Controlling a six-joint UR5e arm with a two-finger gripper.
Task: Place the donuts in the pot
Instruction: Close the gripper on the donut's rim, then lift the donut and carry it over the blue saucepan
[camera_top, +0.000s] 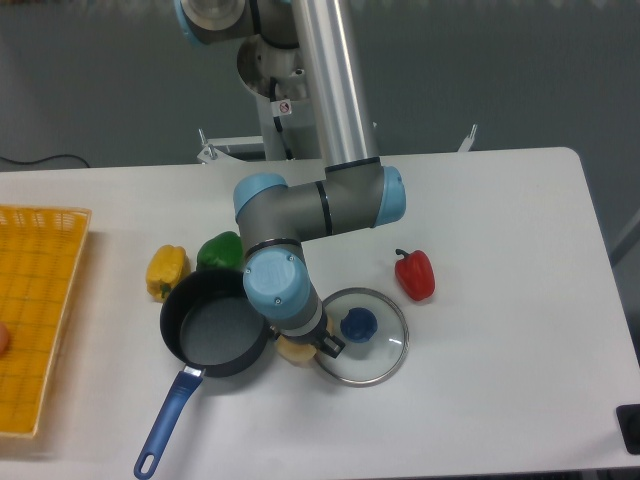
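Observation:
The donut (293, 350) is a pale cream ring lying between the pot and the glass lid, and only part of it shows under my arm. My gripper (305, 345) points down right over it. The blue-capped wrist hides the fingers, so I cannot tell whether they are closed on the donut. The pot (214, 330) is a dark saucepan with nothing in it, just left of the donut. Its blue handle (166, 420) points toward the front edge.
The glass lid with a blue knob (358, 324) lies right of the donut. A red pepper (415, 275) is further right. A green pepper (220, 250) and a yellow pepper (166, 270) sit behind the pot. A yellow basket (35, 310) fills the left edge.

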